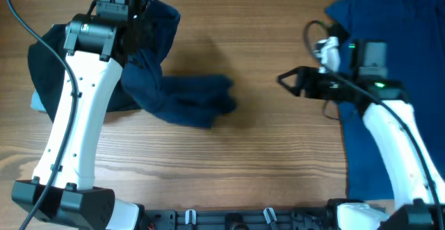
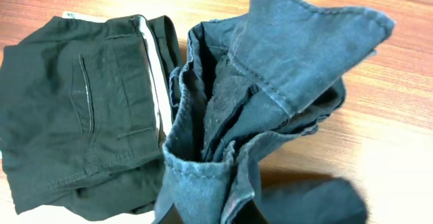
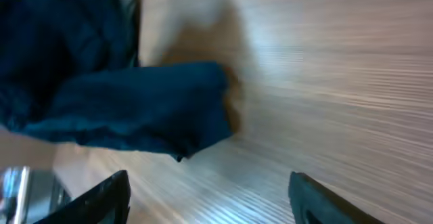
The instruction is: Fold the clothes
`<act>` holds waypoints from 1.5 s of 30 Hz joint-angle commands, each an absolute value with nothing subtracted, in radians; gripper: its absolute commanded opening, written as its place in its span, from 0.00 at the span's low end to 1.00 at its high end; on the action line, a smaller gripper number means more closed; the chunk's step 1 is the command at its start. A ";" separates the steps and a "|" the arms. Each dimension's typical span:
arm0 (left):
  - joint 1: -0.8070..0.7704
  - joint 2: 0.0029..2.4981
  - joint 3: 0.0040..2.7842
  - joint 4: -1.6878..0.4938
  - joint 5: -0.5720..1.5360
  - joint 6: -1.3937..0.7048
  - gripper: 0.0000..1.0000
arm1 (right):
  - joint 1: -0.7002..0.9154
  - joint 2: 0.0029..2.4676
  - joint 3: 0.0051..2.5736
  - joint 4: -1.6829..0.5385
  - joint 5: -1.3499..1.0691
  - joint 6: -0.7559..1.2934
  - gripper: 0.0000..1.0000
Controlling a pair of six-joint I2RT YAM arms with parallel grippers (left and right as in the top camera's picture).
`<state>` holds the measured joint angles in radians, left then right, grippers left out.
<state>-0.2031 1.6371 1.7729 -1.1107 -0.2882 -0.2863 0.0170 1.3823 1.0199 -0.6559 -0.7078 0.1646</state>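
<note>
A pair of dark blue jeans trails across the table's left middle, its upper end lifted by my left gripper. In the left wrist view the jeans are bunched and pinched between the fingers. Next to them lies a folded dark green pair of trousers, which also shows in the overhead view. My right gripper is open and empty over bare wood, right of the jeans' free end; its fingertips frame the table.
A large blue garment is spread on the right side under my right arm. Bare wooden tabletop lies between the arms and along the front.
</note>
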 commanded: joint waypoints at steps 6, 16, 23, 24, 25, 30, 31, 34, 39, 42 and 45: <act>-0.207 1.629 1.782 -1.108 -0.284 -0.270 0.04 | 0.372 1.517 1.026 -0.534 -0.629 -0.120 0.89; -0.207 1.628 1.782 -1.108 -0.276 -0.278 0.04 | 0.691 1.600 1.026 -0.233 -0.310 -0.427 0.95; -0.207 1.625 1.782 -1.107 -0.270 -0.278 0.04 | 0.789 1.711 1.026 -0.112 -0.246 -0.464 0.99; -0.207 1.625 1.782 -1.105 -0.262 -0.278 0.04 | 0.794 1.733 1.026 -0.081 -0.231 -0.451 0.99; -0.207 1.625 1.782 -1.105 -0.257 -0.278 0.04 | 0.795 1.748 1.026 -0.058 -0.205 -0.432 1.00; -0.207 1.624 1.782 -1.105 -0.234 -0.278 0.04 | 0.795 1.787 1.026 0.035 -0.094 -0.398 0.99; -0.207 1.624 1.782 -1.105 -0.231 -0.278 0.04 | 0.795 1.788 1.026 0.049 0.006 -0.367 0.99; -0.207 1.623 1.782 -1.105 -0.224 -0.278 0.04 | 0.793 1.786 1.027 0.064 0.112 -0.384 0.98; -0.207 1.623 1.782 -1.103 -0.224 -0.277 0.04 | 0.793 1.786 1.027 0.006 -0.067 -0.367 0.04; -0.207 1.619 1.782 -1.082 -0.225 -0.270 0.04 | 0.772 1.761 1.027 -0.070 0.016 -0.296 0.04; -0.207 1.603 1.782 -1.026 -0.225 -0.239 0.04 | 0.699 1.671 1.027 -0.121 0.189 -0.259 0.04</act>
<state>-0.2031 1.6379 1.7729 -1.0771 -0.2306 -0.2821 0.7746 1.7630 1.0210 -0.0921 0.0048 -0.3290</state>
